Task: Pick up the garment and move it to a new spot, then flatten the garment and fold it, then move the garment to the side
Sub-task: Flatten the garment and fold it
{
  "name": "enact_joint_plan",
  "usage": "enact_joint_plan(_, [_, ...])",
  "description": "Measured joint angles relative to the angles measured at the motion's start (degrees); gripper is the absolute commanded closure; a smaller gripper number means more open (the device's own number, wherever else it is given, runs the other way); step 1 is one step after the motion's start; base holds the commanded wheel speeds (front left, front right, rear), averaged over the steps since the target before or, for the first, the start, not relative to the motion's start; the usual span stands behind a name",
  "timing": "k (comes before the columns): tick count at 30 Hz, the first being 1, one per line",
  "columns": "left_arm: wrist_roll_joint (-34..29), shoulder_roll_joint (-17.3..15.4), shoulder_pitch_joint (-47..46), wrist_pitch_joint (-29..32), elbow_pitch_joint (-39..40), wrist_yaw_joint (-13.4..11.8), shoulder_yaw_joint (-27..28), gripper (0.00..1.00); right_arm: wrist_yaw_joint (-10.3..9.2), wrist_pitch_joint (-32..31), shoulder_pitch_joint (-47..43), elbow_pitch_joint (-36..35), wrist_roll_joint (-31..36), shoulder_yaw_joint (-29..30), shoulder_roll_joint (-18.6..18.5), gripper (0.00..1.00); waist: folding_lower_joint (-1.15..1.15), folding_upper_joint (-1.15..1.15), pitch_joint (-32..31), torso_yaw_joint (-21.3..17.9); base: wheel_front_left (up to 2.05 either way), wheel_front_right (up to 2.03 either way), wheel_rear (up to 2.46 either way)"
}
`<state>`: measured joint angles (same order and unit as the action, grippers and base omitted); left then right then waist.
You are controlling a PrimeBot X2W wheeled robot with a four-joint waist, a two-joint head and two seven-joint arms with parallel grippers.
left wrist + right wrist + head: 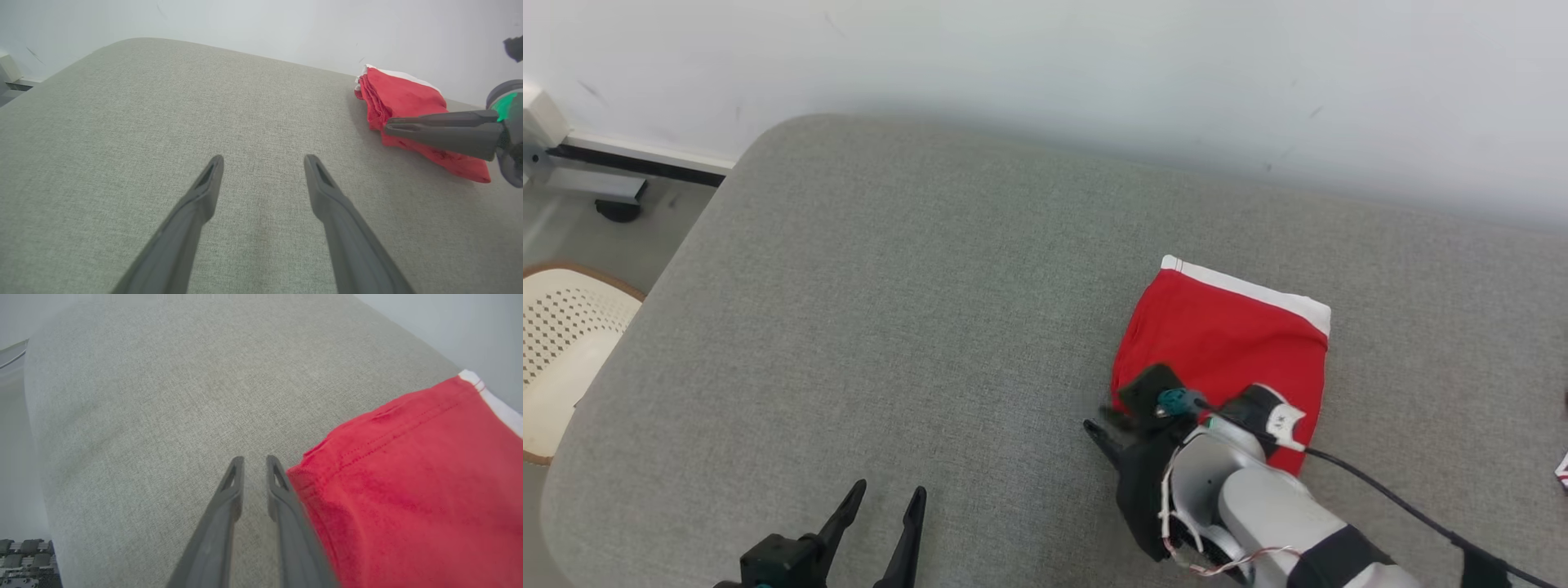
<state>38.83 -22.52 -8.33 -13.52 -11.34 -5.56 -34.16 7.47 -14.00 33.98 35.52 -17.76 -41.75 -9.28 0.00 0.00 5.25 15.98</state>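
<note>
The garment [1225,335] is a red cloth with a white band along its far edge, lying folded into a compact rectangle on the right half of the grey padded surface [890,286]. My right gripper [1101,420] rests at the garment's near-left corner, fingers almost together and holding nothing. In the right wrist view the garment [408,490] lies against the outer side of one finger, and the gripper [255,459] points over bare fabric. My left gripper [889,490] stands open low at the front, well left of the garment [404,98], with nothing between its fingers [204,192].
A pale wall runs behind the surface. At the left, beyond the surface's rounded edge, stand a cream perforated chair seat [564,343] and a white base with a black wheel [617,208]. A black cable [1388,494] trails from my right arm.
</note>
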Motion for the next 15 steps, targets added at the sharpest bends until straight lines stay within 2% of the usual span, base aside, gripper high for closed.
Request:
enact_joint_plan(4, [0.09,-0.46,0.35,-0.05,0.70,-0.52,0.49,0.00,0.00,-1.66,-1.37,-3.94,-3.10,1.97,-2.00,0.00,0.00,0.00,-1.02,-0.32,0.00,0.00,0.00])
enact_joint_plan(7, [0.04,-1.10,1.55,-0.55,1.46,-1.25,1.51,0.00,0.00,-1.51,-4.49,-9.45,-4.47,7.16,-3.83,0.00,0.00,0.00,-1.95,-0.66,0.00,0.00,0.00])
enact_joint_plan(12, [-0.78,-1.46,3.51,-1.31,4.11,-2.52,5.24,0.00,0.00,1.01,-13.46,-20.71,-2.72,21.45,-4.82,0.00,0.00,0.00,-3.57,-1.99,0.00,0.00,0.00])
enact_joint_plan(14, [-1.93,-1.02,5.08,-1.37,6.60,-2.70,8.78,0.00,-0.01,2.25,-20.85,-27.37,-0.70,30.11,-2.76,0.00,0.00,0.00,-4.47,-3.11,0.00,0.00,0.00])
enact_joint_plan(15, [-2.61,-0.75,5.54,-1.45,7.51,-2.66,10.14,0.00,-0.01,2.53,-23.24,-29.26,0.20,32.38,-1.78,0.00,0.00,0.00,-4.73,-3.55,0.00,0.00,0.00])
